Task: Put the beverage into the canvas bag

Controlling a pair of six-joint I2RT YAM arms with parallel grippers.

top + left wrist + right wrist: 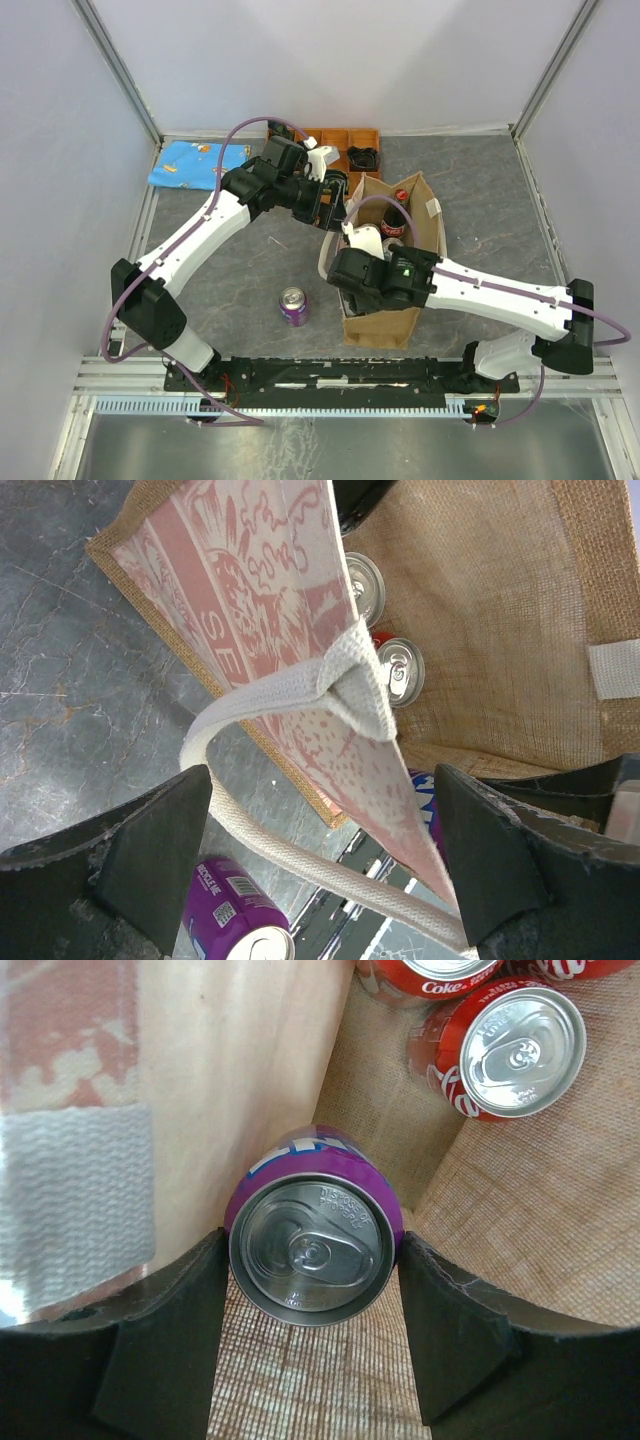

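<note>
Right claw [312,1257]: partly closed, both fingers [170,1340] pressed on the sides of a purple can [314,1245].
Purple can: upright, lid facing the wrist camera, inside the bag [520,1230], close to its pale inner wall. Whether its base touches the burlap floor cannot be told.
Left claw [322,780]: spread wide, holding nothing. The bag's printed wall and whitish handle [350,685] lie between its fingers [140,855]; contact cannot be told.
Bag: tan, open-topped, upright on the grey table [230,270], centre-right, red print on the outer side.
Red cans [515,1050]: upright in the bag's far part, apart from the purple can.
Second purple can [293,306]: upright on the table, near the bag's left side, outside it.
Tray [335,140]: orange, compartmented, at the far edge behind the bag, with a black item [363,157] in a right-hand compartment.
Cloth [195,165]: blue, patterned, lying at the far-left corner of the table.
</note>
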